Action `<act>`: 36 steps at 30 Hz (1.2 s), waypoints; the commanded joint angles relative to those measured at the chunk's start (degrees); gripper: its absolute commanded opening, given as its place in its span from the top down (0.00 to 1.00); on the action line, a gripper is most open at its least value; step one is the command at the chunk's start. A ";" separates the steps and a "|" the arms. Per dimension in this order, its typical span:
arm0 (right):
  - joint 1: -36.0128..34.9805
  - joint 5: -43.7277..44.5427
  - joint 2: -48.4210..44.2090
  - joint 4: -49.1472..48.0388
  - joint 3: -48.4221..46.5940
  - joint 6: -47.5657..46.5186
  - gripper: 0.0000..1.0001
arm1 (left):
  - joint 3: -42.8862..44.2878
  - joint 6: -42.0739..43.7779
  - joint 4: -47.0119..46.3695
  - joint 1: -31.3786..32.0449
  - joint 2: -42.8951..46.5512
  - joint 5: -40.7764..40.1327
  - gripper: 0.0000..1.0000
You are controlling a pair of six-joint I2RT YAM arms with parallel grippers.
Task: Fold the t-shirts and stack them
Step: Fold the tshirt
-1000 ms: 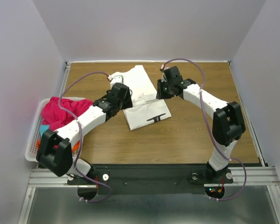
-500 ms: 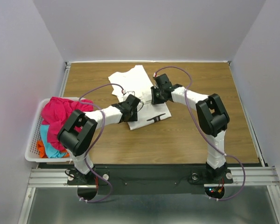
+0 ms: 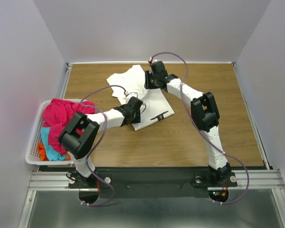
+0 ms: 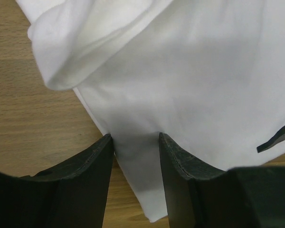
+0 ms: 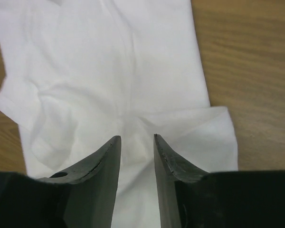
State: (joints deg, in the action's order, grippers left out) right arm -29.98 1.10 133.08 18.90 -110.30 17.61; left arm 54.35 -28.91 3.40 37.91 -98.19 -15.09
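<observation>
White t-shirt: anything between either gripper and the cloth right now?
Nothing visible. The left gripper sits at an edge of the white t-shirt and the right gripper is over its far part. Each has its jaws parted with white fabric directly between the fingers.

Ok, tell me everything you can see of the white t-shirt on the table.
The white t-shirt is soft, plain cloth with a small black mark near its near edge. It lies partly folded and rumpled on the wooden table, one short sleeve spread toward the far left. The left end effector stands open over its edge; creases run in between the fingers of the right end effector, grip unclear.
</observation>
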 commanded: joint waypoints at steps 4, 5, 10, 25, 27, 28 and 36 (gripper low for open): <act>0.09 1.62 -6.41 -3.51 -4.41 -0.20 0.55 | -0.04 1.31 2.23 0.23 -0.60 -0.11 0.47; 0.09 1.27 -9.38 -3.51 -0.39 0.58 0.55 | 0.84 1.40 2.49 0.06 -0.42 -0.11 0.47; 0.09 -2.60 -18.10 -3.60 15.70 3.13 0.55 | 4.27 2.71 2.93 -2.48 -0.77 -0.55 0.47; 0.09 -1.98 -30.76 -5.71 42.70 2.87 0.56 | 22.36 9.13 7.32 -15.66 -10.35 -1.70 0.47; 0.18 -1.46 -31.73 -5.71 43.41 2.79 0.56 | 24.13 8.43 7.85 -18.56 -10.97 -1.17 0.47; 0.18 -1.46 -32.35 -5.71 43.68 2.87 0.56 | 25.01 8.25 7.94 -19.62 -11.66 -0.12 0.47; 0.44 -1.72 -34.82 -5.71 43.51 2.87 0.57 | 23.01 5.97 10.23 -21.39 -5.11 6.12 0.41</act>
State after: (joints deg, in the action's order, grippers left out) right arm -29.98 -1.30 100.09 14.94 -66.24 20.53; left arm 80.14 -21.54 11.94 14.87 -111.07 -13.41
